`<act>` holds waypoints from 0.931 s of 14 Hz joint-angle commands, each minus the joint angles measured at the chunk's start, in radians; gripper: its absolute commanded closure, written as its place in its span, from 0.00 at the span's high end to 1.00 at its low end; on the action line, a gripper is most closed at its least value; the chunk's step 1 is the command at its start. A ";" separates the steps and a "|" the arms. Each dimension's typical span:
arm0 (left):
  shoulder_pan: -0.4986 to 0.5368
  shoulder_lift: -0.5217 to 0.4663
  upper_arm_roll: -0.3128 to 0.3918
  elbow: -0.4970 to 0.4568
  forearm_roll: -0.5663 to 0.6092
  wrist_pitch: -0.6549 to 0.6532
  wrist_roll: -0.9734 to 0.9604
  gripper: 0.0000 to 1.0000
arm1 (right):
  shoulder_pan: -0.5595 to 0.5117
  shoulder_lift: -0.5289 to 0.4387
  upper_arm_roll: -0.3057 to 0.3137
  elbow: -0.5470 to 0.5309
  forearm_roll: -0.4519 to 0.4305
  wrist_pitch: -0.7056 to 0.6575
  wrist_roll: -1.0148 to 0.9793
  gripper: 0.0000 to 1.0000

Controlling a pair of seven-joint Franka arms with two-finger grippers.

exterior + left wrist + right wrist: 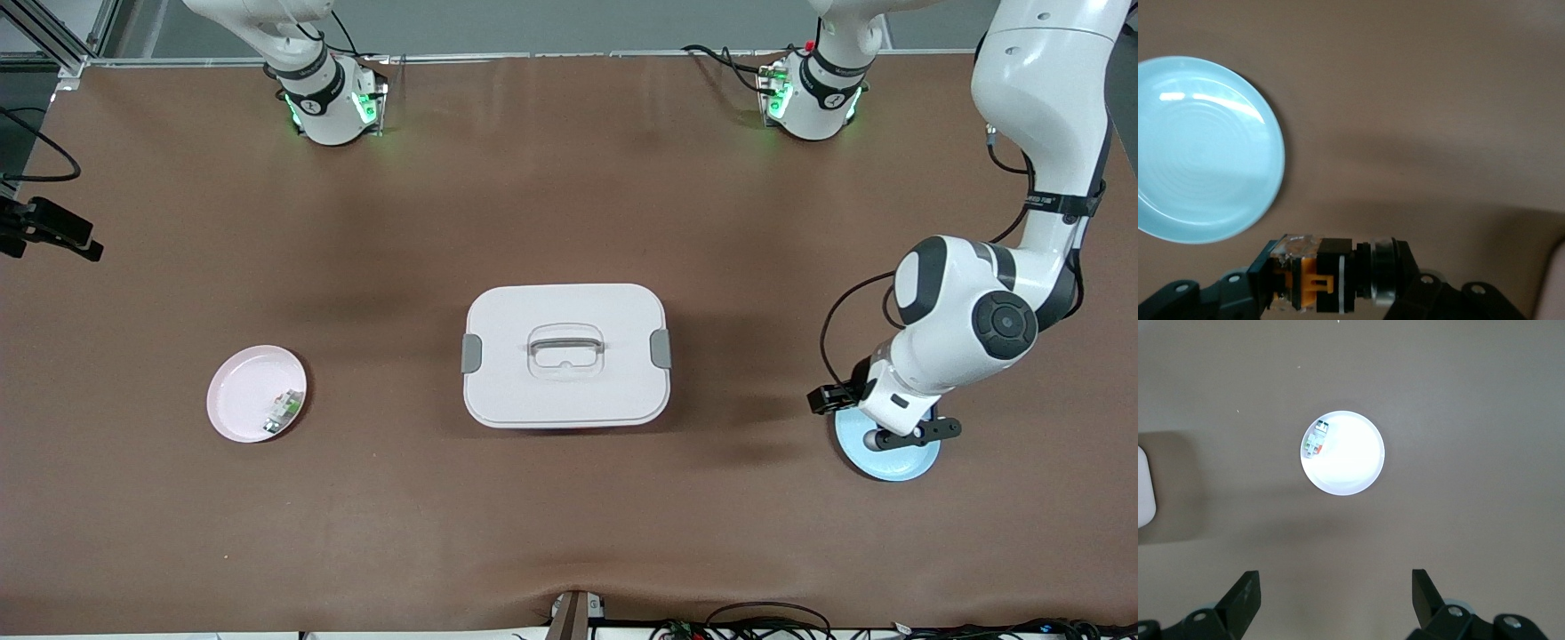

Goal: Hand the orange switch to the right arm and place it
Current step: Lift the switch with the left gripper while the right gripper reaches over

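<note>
Your left gripper (1331, 283) has its jaws pinched on the tiny black push-button switch with orange parts (1328, 275), held lying sideways in the air just off the rim of the round pale-blue plate (1201, 150) at the left arm's end of the brown table (569, 533). Your right gripper (1336, 597) hangs with jaws spread wide, high over the round pink plate (1351, 463) that carries a small green-and-white part (1317, 439). Between the two plates sits a white lidded box with a grey handle (565, 354).

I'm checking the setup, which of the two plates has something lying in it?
The pink plate toward the right arm's end holds a small green-and-white part; the blue plate under the left gripper is bare.
</note>
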 commanded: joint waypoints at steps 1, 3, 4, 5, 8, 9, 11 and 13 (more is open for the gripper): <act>0.001 -0.014 -0.057 0.049 -0.038 -0.068 -0.113 0.00 | 0.004 0.005 -0.001 0.019 0.020 0.008 0.014 1.00; -0.002 -0.014 -0.091 0.081 -0.080 -0.092 -0.188 0.00 | 0.013 0.005 0.002 0.018 0.020 0.007 0.011 1.00; -0.005 -0.014 -0.108 0.090 -0.097 -0.095 -0.237 0.00 | 0.012 0.007 0.002 0.018 0.025 0.004 0.009 1.00; -0.011 -0.012 -0.125 0.106 -0.103 -0.095 -0.294 0.00 | 0.013 0.007 0.002 0.018 0.034 -0.007 0.008 1.00; -0.053 -0.001 -0.165 0.161 -0.103 -0.093 -0.489 0.00 | 0.089 0.005 0.007 0.019 0.039 -0.013 0.015 1.00; -0.073 0.000 -0.165 0.173 -0.104 -0.095 -0.538 0.00 | 0.119 0.004 0.007 0.019 0.037 -0.027 0.027 1.00; -0.111 0.008 -0.165 0.184 -0.104 -0.093 -0.619 0.00 | 0.156 0.005 0.012 0.015 0.049 -0.055 0.105 1.00; -0.140 0.020 -0.165 0.208 -0.104 -0.093 -0.664 0.00 | 0.182 0.005 0.010 0.007 0.129 -0.064 0.162 1.00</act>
